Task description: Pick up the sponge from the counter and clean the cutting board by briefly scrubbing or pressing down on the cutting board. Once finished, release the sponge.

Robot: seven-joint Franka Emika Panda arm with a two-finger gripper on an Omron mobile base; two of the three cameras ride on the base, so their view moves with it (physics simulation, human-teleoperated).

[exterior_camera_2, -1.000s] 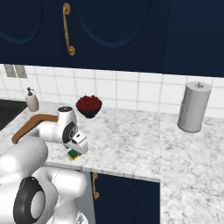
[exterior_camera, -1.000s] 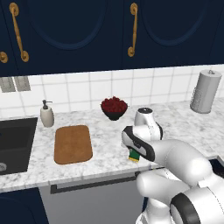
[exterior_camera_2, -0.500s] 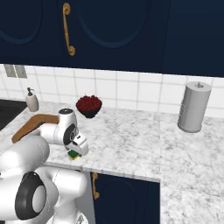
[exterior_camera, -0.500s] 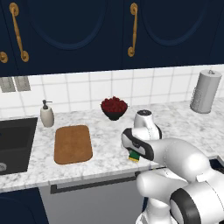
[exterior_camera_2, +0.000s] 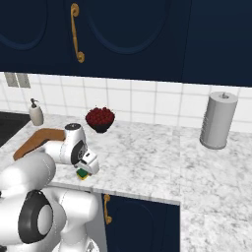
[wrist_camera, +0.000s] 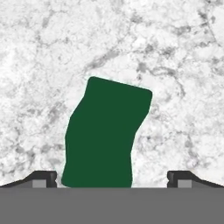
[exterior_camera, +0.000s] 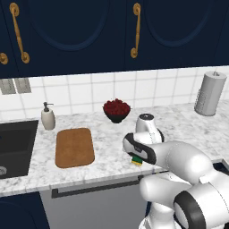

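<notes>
Arm barely shifted; hand (wrist_camera: 112, 179) hangs spread over the sponge (wrist_camera: 105, 133).

No readable text, labels, brands, numbers or signs anywhere. Soap bottle (exterior_camera: 48, 117), paper towel roll (exterior_camera: 210, 93), cupboard doors (exterior_camera: 85, 33) and sponge (wrist_camera: 105, 133) are all plain, no print on any of them.
</notes>
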